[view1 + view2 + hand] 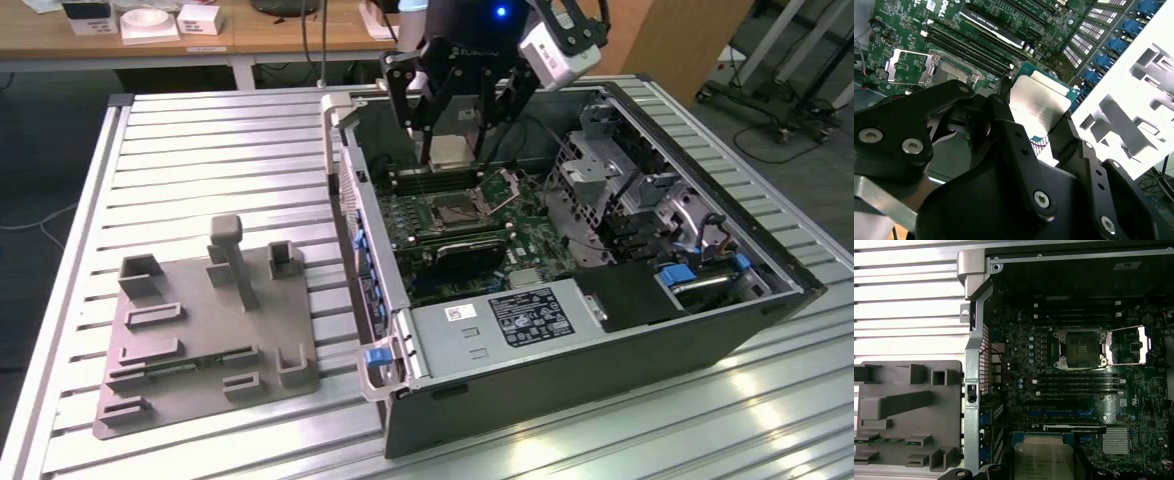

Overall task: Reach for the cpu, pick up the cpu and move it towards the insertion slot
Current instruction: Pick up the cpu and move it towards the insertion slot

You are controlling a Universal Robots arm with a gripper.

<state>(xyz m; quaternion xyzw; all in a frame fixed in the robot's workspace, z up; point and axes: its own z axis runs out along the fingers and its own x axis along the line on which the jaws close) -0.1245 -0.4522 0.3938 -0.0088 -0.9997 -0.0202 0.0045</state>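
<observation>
The gripper [451, 150] pinches the cpu [1040, 102] between closed fingers [1004, 117]. It hangs above the open computer case [747, 240]. In the first wrist view the insertion slot [1080, 348] sits at one o'clock from the chip.

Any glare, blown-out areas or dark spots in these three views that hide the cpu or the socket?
In the second wrist view the grey fixture is blown out white, while the cpu in the gripper reads clearly. In the first wrist view the case's far interior is dark; the insertion slot stays legible. In the exterior view, glare streaks the table.

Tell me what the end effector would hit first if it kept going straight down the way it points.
Probably the green motherboard beside the open insertion slot, met first by the cpu the end effector holds; depth is unclear.
</observation>
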